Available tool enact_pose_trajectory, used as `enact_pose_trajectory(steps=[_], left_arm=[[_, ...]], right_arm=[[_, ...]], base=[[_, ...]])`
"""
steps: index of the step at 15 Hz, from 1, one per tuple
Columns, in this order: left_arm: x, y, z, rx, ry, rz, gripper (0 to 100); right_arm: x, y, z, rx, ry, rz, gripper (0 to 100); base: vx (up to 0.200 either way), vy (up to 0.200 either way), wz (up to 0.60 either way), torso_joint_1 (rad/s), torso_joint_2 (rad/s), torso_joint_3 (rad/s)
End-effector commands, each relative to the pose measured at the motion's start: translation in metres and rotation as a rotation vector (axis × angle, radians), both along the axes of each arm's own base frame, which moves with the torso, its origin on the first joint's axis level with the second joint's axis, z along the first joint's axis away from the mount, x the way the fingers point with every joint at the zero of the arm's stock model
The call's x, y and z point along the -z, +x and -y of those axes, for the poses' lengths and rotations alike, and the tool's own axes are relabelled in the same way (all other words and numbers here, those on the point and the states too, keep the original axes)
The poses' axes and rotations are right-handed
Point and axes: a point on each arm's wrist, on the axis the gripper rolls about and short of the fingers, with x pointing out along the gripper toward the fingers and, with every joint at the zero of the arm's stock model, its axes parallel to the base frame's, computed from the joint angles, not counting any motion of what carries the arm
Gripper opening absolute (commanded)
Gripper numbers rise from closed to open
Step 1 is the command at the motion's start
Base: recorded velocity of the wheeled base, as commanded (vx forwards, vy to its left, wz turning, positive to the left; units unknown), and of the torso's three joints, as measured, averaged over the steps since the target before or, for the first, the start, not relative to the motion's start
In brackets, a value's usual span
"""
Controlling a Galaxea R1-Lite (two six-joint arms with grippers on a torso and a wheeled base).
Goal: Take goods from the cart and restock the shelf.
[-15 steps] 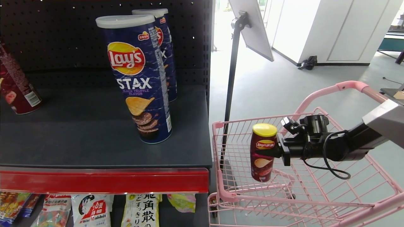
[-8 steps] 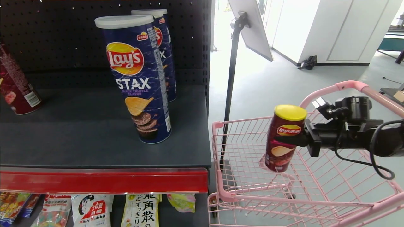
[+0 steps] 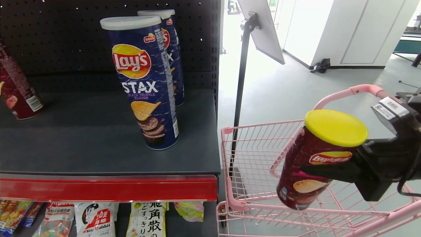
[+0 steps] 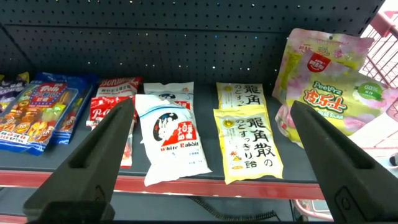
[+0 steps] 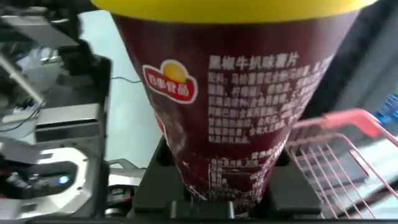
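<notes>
My right gripper (image 3: pixel 332 171) is shut on a dark red chip can (image 3: pixel 310 164) with a yellow lid, held tilted above the pink cart (image 3: pixel 250 207), close to the head camera. The same dark red can (image 5: pixel 236 118) stands between my fingers in the right wrist view. On the dark shelf (image 3: pixel 98 144) stand two tall blue chip cans (image 3: pixel 144 89), one behind the other, and a dark red can (image 3: pixel 16 89) at the far left. My left gripper (image 4: pixel 214 162) hangs open before the lower shelf of snack bags (image 4: pixel 171 137).
A red price rail (image 3: pixel 108 189) runs along the shelf's front edge. A black stand (image 3: pixel 241 75) with a tilted board rises between the shelf and the cart. Bare shelf surface lies left and in front of the blue cans. Grey floor stretches beyond the cart.
My right gripper has lifted the dark red can up out of the cart and toward the head camera, tilting it. The shelf goods have not moved.
</notes>
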Motion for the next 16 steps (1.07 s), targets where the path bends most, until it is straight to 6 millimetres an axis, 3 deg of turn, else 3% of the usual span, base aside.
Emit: enact_pose_trajectory(steps=[1, 9, 16], left_arm=[[0.0, 0.0, 0.0, -0.001, -0.001, -0.001, 100], [0.0, 0.0, 0.0, -0.001, -0.001, -0.001, 100], [0.0, 0.0, 0.0, -0.001, -0.001, -0.001, 100]], right_arm=[[-0.008, -0.036, -0.019, -0.08, -0.004, 0.055, 0], [0.016, -0.05, -0.031, 0.058, -0.112, -0.02, 0], [0.018, -0.06, -0.041, 0.043, -0.129, -0.04, 0]], base=[[0.0, 0.0, 0.0, 0.0, 0.0, 0.0], [0.0, 0.0, 0.0, 0.0, 0.0, 0.0], [0.0, 0.0, 0.0, 0.0, 0.0, 0.0]])
